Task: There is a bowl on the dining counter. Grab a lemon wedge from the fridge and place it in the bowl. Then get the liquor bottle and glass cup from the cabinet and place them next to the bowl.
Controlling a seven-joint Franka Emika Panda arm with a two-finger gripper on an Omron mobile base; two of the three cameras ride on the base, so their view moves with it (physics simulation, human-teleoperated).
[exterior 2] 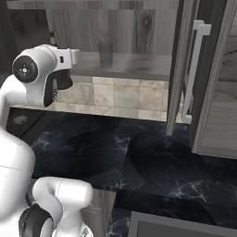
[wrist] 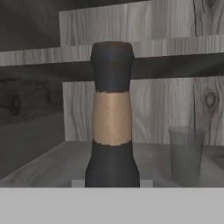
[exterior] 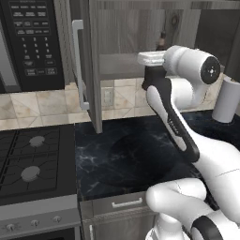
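The liquor bottle (wrist: pixel 112 131) stands upright on the shelf inside the open cabinet (exterior 2: pixel 139 65). In the hand view its dark neck and brownish band rise straight from between my gripper's (wrist: pixel 112 183) jaws, which look shut on its body. In the left base view the bottle's top (exterior: pixel 161 41) peeks above my hand, which reaches into the cabinet. The glass cup (wrist: pixel 186 153) stands on the same shelf, a little to the bottle's right, and also appears in the right base view as the cup (exterior 2: pixel 105 54). The bowl, dining counter, lemon wedge and fridge are out of view.
One open cabinet door (exterior: pixel 86 65) with a silver bar handle hangs left of my arm, another open door (exterior 2: pixel 185 69) to the right. Below lies the black marbled worktop (exterior: pixel 122 154), with a stove (exterior: pixel 33 159), microwave (exterior: pixel 33 42) and a white cylinder (exterior: pixel 227 101).
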